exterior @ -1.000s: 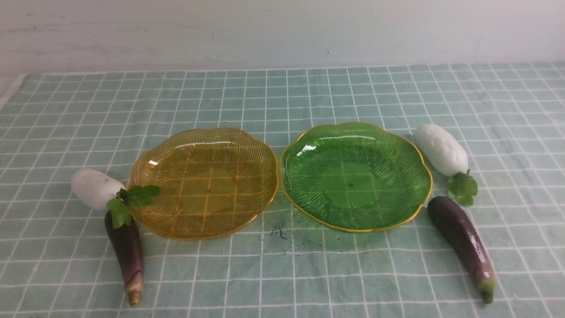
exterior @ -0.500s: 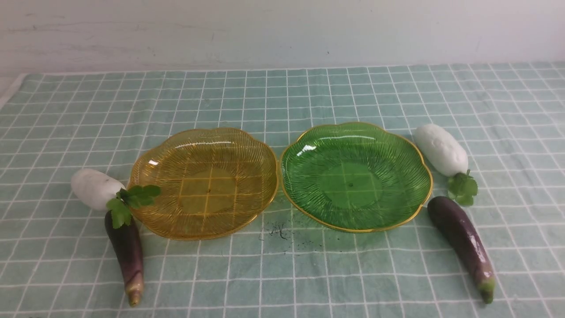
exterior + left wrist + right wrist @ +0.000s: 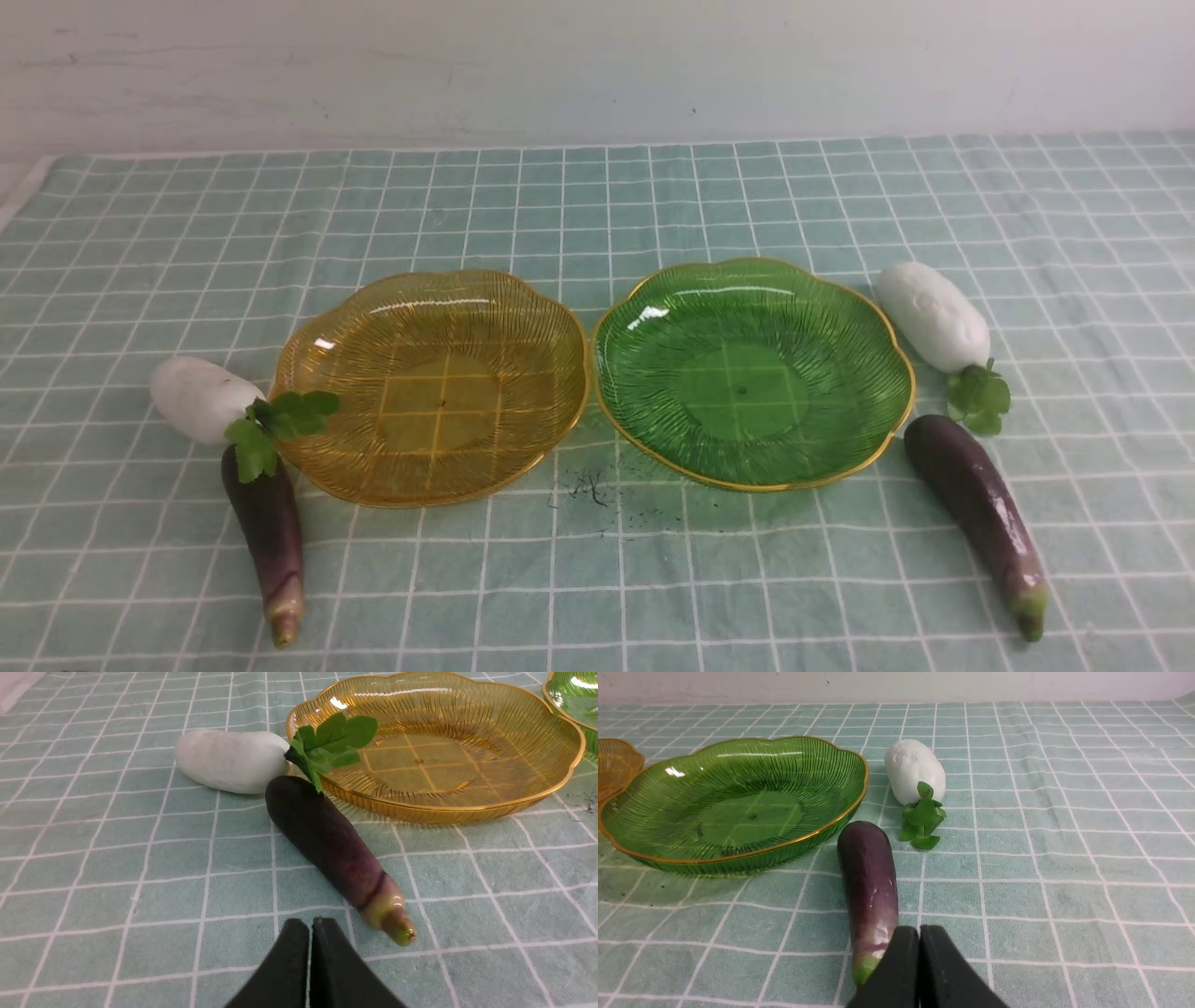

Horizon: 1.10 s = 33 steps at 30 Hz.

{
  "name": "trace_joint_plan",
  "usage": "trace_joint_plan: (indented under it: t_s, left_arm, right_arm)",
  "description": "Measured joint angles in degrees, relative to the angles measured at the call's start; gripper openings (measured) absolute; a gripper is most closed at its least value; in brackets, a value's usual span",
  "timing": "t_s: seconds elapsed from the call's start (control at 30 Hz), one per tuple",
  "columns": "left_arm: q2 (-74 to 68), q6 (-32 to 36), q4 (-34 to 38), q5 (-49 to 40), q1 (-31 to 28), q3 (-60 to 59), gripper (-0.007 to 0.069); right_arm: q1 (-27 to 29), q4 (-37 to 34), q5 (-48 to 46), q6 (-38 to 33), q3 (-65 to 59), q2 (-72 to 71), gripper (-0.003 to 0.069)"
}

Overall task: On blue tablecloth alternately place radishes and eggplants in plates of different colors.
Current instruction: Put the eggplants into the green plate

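Black, and pressed flat together with no gap, the fingers of the left gripper [image 3: 309, 925] and the right gripper [image 3: 919, 931] are each holding nothing and hanging low over the near part of the blue tablecloth [image 3: 597, 579]. Just past them, two eggplants are lying on the cloth with their stem tips pointing near: the left eggplant [image 3: 266, 532] outside the amber plate [image 3: 439, 401], the right eggplant [image 3: 976, 509] outside the green plate [image 3: 747, 373]. Behind each one a radish is resting, two in all. The left radish [image 3: 196, 397] is spreading its leaves over the amber rim and the eggplant's blunt end; the right radish [image 3: 932, 315] is lying just beside the green rim, its leaves nearly touching the right eggplant. The two plates are sitting side by side in the middle, both empty, their rims meeting or nearly so. A scatter of dark specks [image 3: 590, 487] is showing just in front of them. Open cloth is running along the near edge between the eggplants, and a broader bare stretch is reaching from the plates to the far hem, where the pale wall [image 3: 597, 65] is rising.
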State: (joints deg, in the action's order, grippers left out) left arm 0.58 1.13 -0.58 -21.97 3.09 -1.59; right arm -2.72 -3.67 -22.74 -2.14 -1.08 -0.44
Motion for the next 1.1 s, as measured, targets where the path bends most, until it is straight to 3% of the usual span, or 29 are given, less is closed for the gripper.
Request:
trace_joint_plan:
  t_s: [0.27,0.3,0.33,0.4,0.43,0.5,0.63,0.77,0.87,0.97,1.1]
  left_arm:
    - [0.0,-2.0,3.7,0.0,0.0,0.0,-0.0008]
    - [0.0,-3.9,6.9,0.0,0.0,0.0,-0.0008]
    - [0.0,-8.3,14.0,-0.1,0.0,0.0,-0.0008]
    - [0.0,-12.3,21.8,-0.1,0.0,0.0,-0.0008]
    - [0.0,-17.8,30.7,-0.1,0.0,0.0,-0.0008]
    - [0.0,-22.0,40.9,-0.1,0.0,0.0,-0.0008]
    - [0.0,-23.6,49.5,0.3,0.0,0.0,-0.0008]
    - [0.0,-22.7,51.7,1.0,0.0,0.0,-0.0008]
    - [0.0,-17.2,52.3,-2.7,0.0,2.5,-0.0008]
    - [-0.7,-11.8,51.1,-6.3,0.0,7.5,-0.0008]
    - [-8.8,-8.8,44.7,-14.1,0.0,14.5,-0.0008]
  right_arm:
    - [0.0,-2.6,0.3,1.4,-0.1,0.0,-0.0015]
    - [0.0,-5.5,0.3,3.1,-0.1,0.0,-0.0015]
    - [0.0,-13.7,0.3,7.3,-0.1,0.0,-0.0015]
    - [0.0,-19.1,0.3,10.3,-0.2,0.0,-0.0015]
    - [0.0,-25.0,0.4,12.2,-0.4,0.0,-0.0015]
    - [0.0,-31.3,0.6,14.1,-0.4,0.0,-0.0015]
    - [0.0,-37.2,1.7,14.9,-0.4,0.0,-0.0015]
    - [0.0,-37.7,1.9,13.4,-0.4,0.0,-0.0015]
    - [0.0,-36.5,1.1,6.9,2.9,0.0,-0.0015]
    - [0.0,-32.9,0.9,1.4,7.6,1.7,-0.0015]
    - [0.0,-22.4,-5.1,-1.5,15.7,12.5,-0.0015]
